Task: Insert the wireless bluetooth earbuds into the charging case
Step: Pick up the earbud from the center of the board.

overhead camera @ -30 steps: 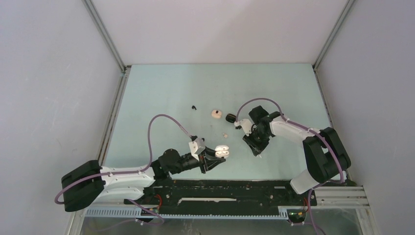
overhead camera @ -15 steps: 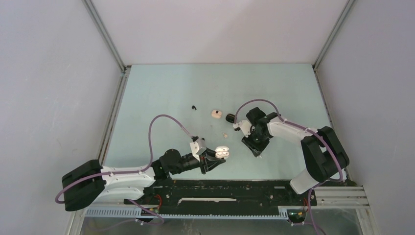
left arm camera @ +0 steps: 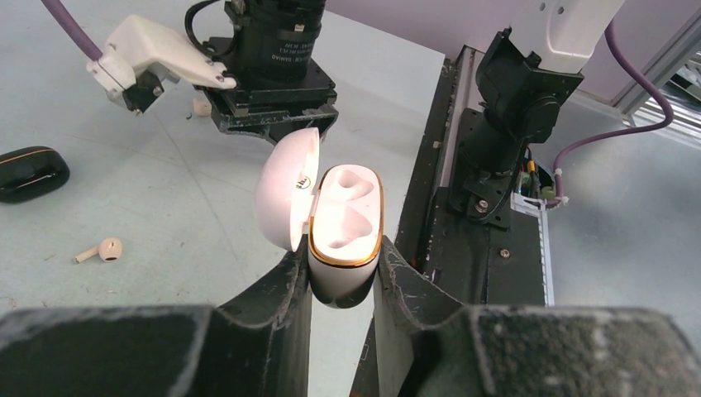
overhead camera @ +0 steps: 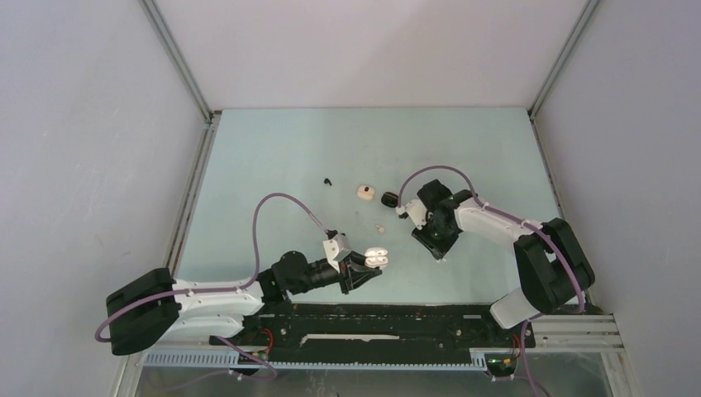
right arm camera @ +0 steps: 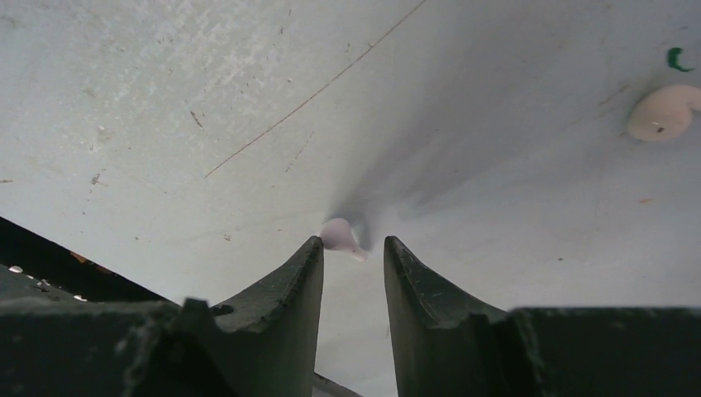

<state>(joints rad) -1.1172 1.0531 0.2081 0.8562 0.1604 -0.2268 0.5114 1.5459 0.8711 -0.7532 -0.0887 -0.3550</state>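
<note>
Standing partly spread at the right claw, tips down close to the table. Bracketing, not pinching, a beige-pink earbud lying just ahead of the gap and close against one finger. Having opened a touch and then eased back over the last second, and having crept slightly away from the near rail in the overhead view. Probably re-setting around the bud rather than lifting it. For the task, meaning a pickup not yet made and nothing travelling toward the case.

Pinching the white charging case at the left claw, pressing tight on its lower body. Keeping the lid swung open and both gold-rimmed wells bare. Holding almost the same spot as a second ago, seemingly clear of the table, waiting as a target and sitting well apart from the right claw.

Further out, staying put: a second earbud lying loose on the table, a black case beyond it, a pinkish case and a tiny dark speck farther back.

Struggling to make out whether the near bud is touching the finger or only sitting beside it. Losing part of it behind the fingertip. Failing to tell the pale lump, cut off at the frame edge, as bud or case. Barely finding the near bud from above.
</note>
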